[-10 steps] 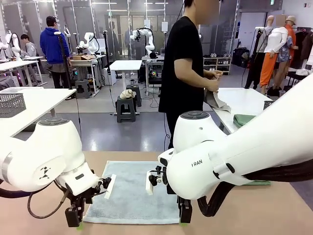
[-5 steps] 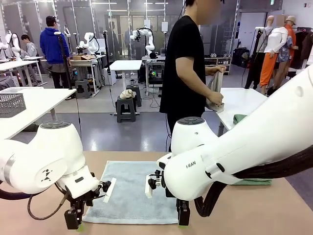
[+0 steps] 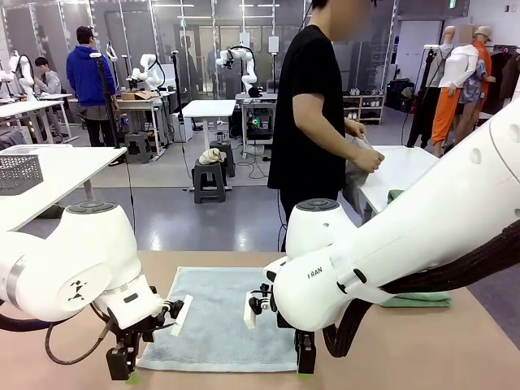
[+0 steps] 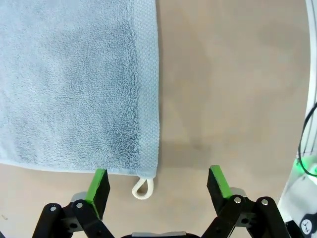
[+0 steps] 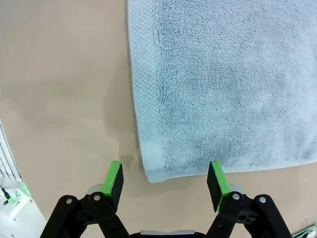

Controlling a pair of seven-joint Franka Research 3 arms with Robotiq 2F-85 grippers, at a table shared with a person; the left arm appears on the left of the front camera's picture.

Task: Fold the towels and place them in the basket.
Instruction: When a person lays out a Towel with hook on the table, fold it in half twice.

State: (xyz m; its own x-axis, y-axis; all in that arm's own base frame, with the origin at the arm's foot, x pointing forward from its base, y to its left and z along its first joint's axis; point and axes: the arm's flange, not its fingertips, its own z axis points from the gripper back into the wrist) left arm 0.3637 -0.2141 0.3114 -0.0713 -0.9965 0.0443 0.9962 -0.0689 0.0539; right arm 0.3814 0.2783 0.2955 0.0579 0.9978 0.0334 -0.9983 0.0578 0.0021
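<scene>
I log scant change: right arm [image 3: 422, 236] eased down slightly. Left tool [image 4: 157, 174] and right tool [image 5: 166, 173] wide, empty, straddling near corners of grey-blue towel [image 3: 219, 317], flat on table [image 3: 455, 349]. Fold not begun; corner pinch next.

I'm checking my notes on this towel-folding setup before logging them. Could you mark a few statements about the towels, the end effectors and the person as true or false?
1. The grey-blue towel lies spread flat on the table. True.
2. The left end effector is shut on the towel's corner loop. False: it is open, and the loop lies free between its fingers.
3. The right end effector is open at a towel corner. True.
4. The mint green towel lies on the grey-blue one. False: it lies on the table, further to the robot's right.
5. The person's hands hold the grey-blue towel. False: they handle a cloth at another table.
</scene>
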